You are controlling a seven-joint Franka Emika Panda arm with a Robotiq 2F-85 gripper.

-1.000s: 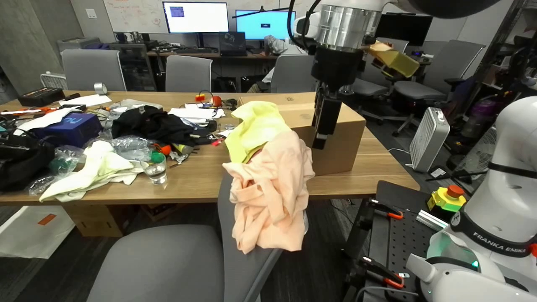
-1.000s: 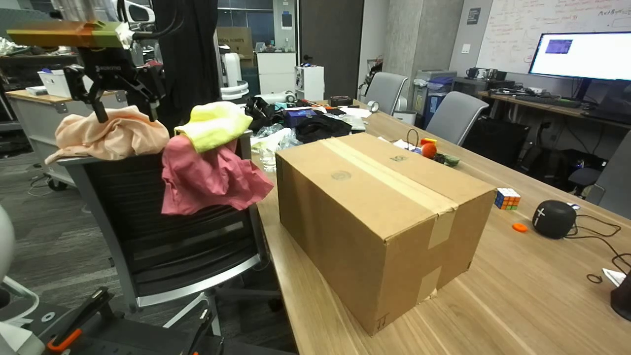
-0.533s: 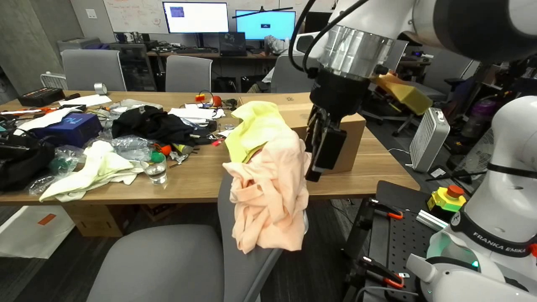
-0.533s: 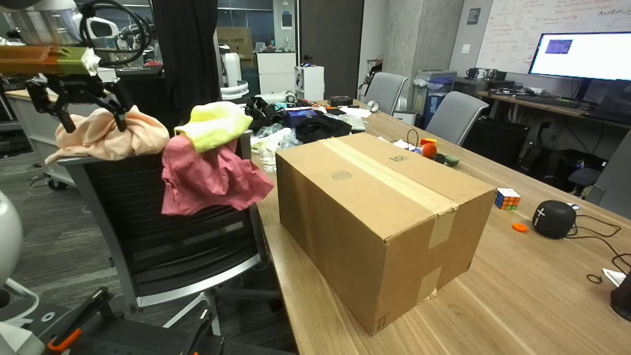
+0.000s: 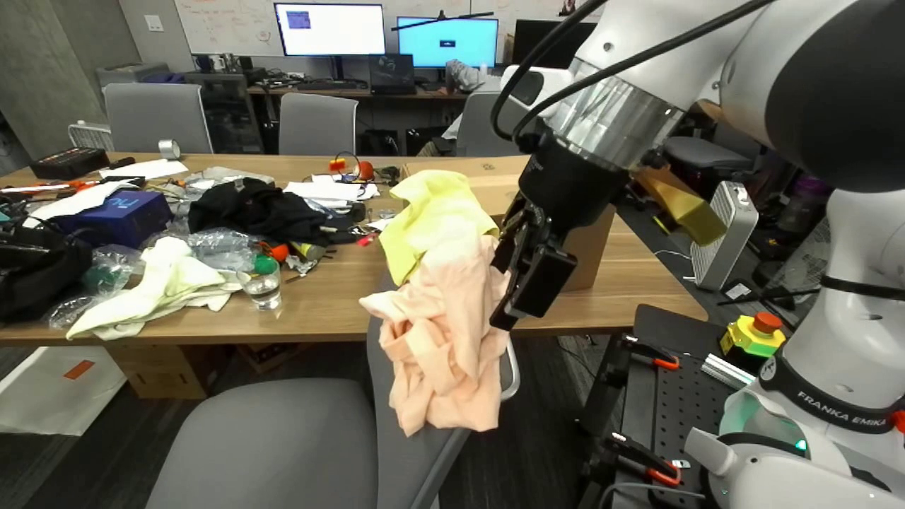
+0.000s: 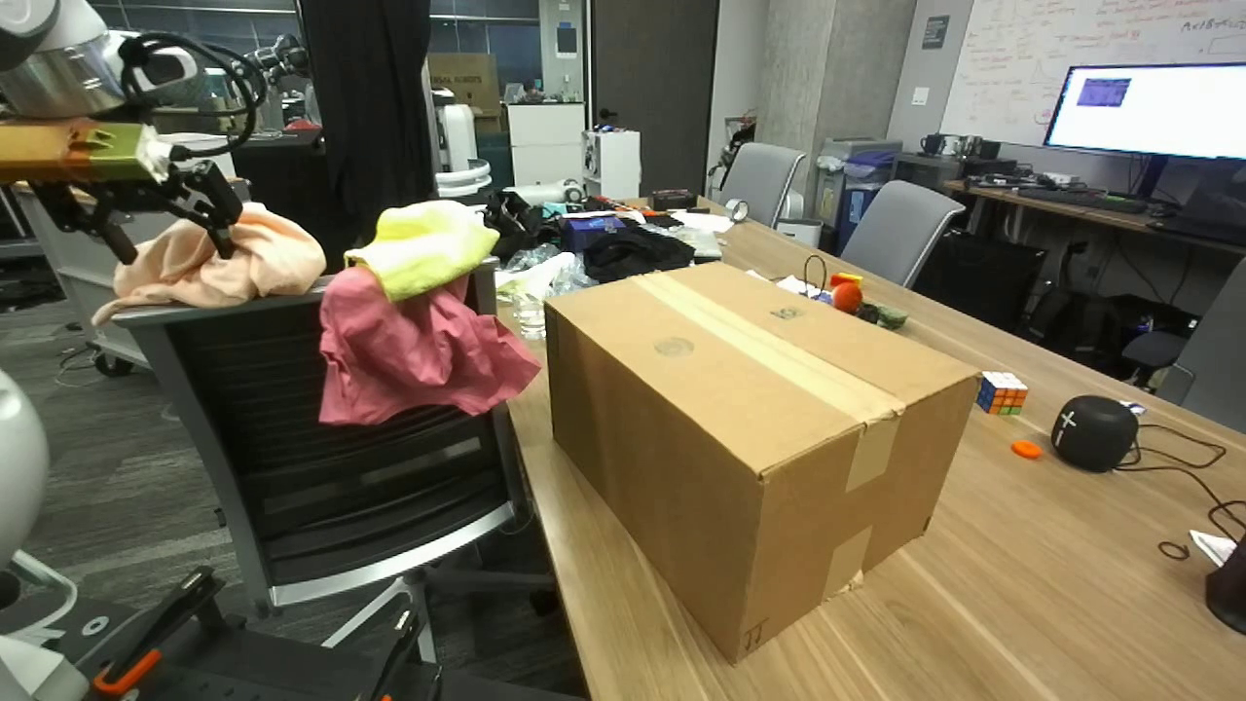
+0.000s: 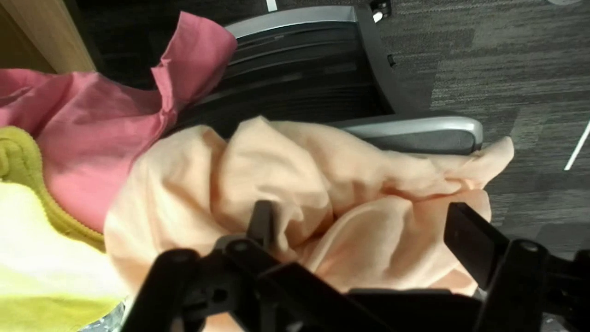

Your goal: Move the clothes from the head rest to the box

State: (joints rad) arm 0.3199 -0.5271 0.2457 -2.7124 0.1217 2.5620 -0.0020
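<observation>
Gripper found lower over the chair back than before, its earlier upright stance now tilted. Peach cloth displaced toward the chair back's seat side, exposing more of the chair back's silver rim.

1. Wood-grain table, seen in both exterior views; 1 large cardboard box stands on it, a strip of bare wood showing between box and table edge;
2. Near the cardboard box, in an exterior view: 1 puzzle cube with coloured squares; 1 flat orange disc; 1 rounded black speaker; 1 dark container, cut off by the frame edge;
3. Well apart from these, in an exterior view: 1 upright glass holding some liquid; 1 pale cloth, crumpled just beside it, contact unclear;
4. Behind those: 1 black cloth, bunched; 1 blue box; white papers;
5. Toward the far edge: 1 silver roll; 1 black case; smaller clutter around is too jumbled to tell.
</observation>
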